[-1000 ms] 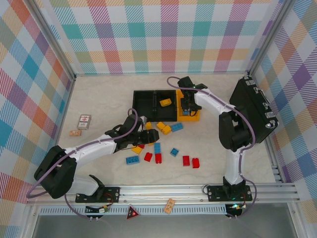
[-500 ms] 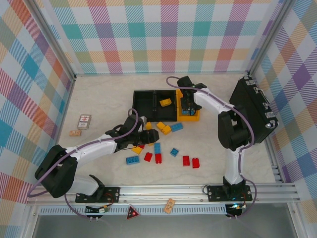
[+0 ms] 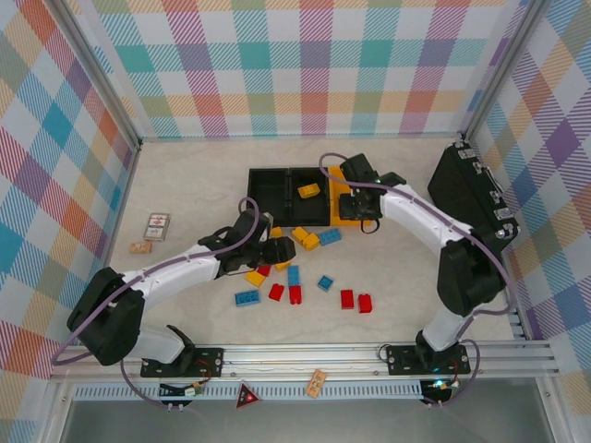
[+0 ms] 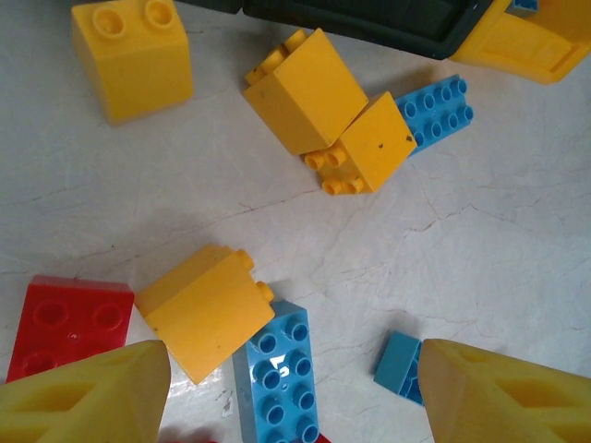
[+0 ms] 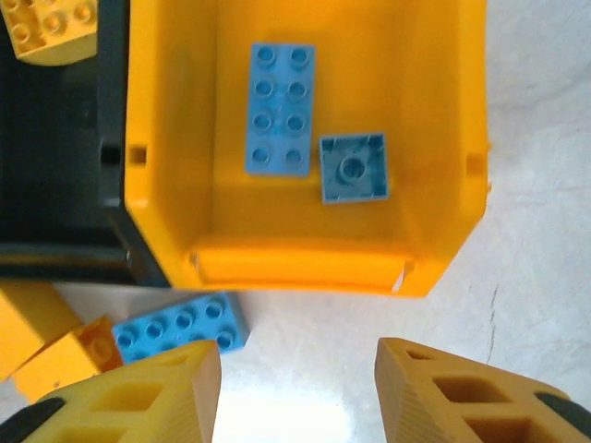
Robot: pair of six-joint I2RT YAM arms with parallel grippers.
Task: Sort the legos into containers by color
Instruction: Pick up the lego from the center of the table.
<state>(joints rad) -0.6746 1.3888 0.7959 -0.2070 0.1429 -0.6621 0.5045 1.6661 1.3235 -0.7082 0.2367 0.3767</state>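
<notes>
While the left gripper [image 4: 291,369] and right gripper [image 5: 295,355] gape empty, a slanted yellow brick [image 4: 203,309] lies just ahead between the left fingers.

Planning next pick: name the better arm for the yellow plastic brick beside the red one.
Left: left gripper, open, hangs over that yellow plastic brick; right gripper is at the yellow-orange bin.

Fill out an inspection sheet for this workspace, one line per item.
Surface: pale marbled table, no spills seen.
Job's things: two blue bricks in the yellow bin; one yellow brick in a black bin; red, yellow and blue loose bricks on the table.
Clutter: two cards; black case at right.
Grippers: left gripper jaws open above loose bricks; right gripper jaws open, empty, by the yellow bin.
Cables: purple cable along each arm.
Surroundings: plaid walls.
</notes>
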